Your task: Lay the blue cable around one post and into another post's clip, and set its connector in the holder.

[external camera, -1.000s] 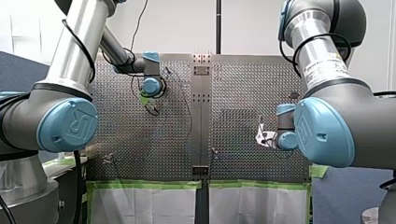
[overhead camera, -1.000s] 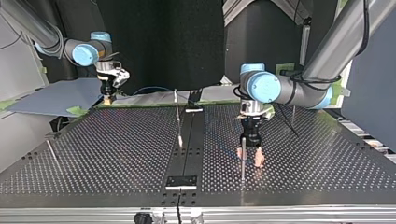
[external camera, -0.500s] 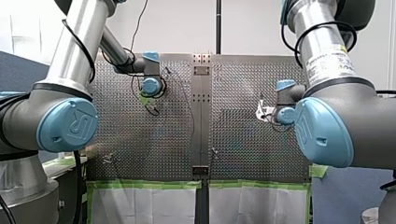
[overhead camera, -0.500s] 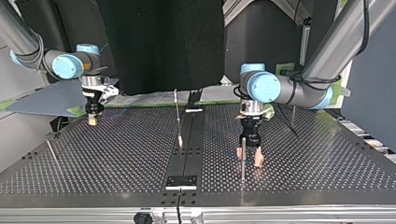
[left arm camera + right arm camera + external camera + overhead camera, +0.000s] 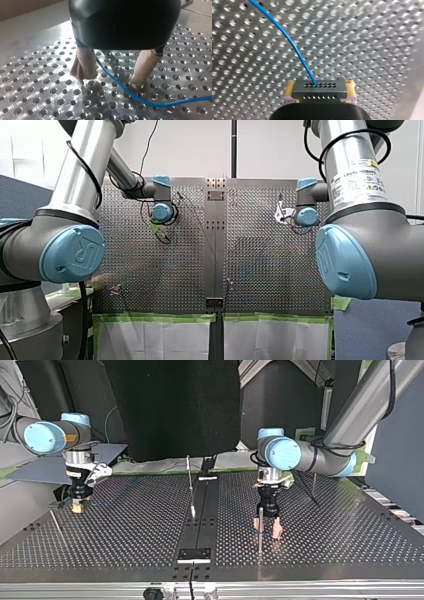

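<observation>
Nearest in the top view, my left gripper [image 5: 269, 531] has not budged. It stands tips-down on the tabletop [image 5: 350, 525] to one side of the dark centre strip [image 5: 200, 515], with a thin post [image 5: 260, 525] just beside it on the strip's side. Its beige pads [image 5: 83, 72] are apart, and the blue cable [image 5: 135, 98] runs loose between them, lying on the perforated metal.

Farther off, well out on the other side of the centre strip, my right gripper [image 5: 77, 505] is what has moved. Over the last second it has come from the tabletop's far edge towards the near one, keeping well apart from the strip. Its yellow pads [image 5: 290, 91] are clamped on the connector [image 5: 320, 87]. I judge that this draws the cable's length through the left gripper's gap, readying the lay around a post; the rest of the routing is not yet done.

The cable is thin, bright blue and glossy. It leaves a hole in the connector's dark face and arcs away, slack rather than taut.
</observation>
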You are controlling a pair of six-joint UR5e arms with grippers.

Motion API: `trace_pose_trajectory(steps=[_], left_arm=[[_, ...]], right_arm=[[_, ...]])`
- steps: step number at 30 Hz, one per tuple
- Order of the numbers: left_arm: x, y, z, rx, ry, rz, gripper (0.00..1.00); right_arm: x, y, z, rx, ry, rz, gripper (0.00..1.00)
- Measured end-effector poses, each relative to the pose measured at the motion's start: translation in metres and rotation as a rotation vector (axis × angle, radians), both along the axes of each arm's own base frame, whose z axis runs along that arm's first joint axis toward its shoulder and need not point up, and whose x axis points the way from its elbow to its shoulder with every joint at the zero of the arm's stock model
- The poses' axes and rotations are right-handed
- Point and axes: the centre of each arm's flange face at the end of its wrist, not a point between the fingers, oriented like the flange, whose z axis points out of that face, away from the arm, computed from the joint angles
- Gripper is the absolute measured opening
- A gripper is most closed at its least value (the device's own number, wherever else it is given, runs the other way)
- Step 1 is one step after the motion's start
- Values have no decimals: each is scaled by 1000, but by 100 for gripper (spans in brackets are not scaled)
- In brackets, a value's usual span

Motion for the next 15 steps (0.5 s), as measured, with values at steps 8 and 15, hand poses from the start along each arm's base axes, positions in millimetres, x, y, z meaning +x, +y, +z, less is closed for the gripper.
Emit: trace_pose_trajectory(steps=[8, 15], left_arm=[[1, 2, 0, 0, 0, 4, 100], [1, 3, 0, 1, 0, 4, 100]], right_arm=[[-6, 13, 33, -8, 30, -35, 0], [-20, 29, 54, 2, 75, -104, 0]])
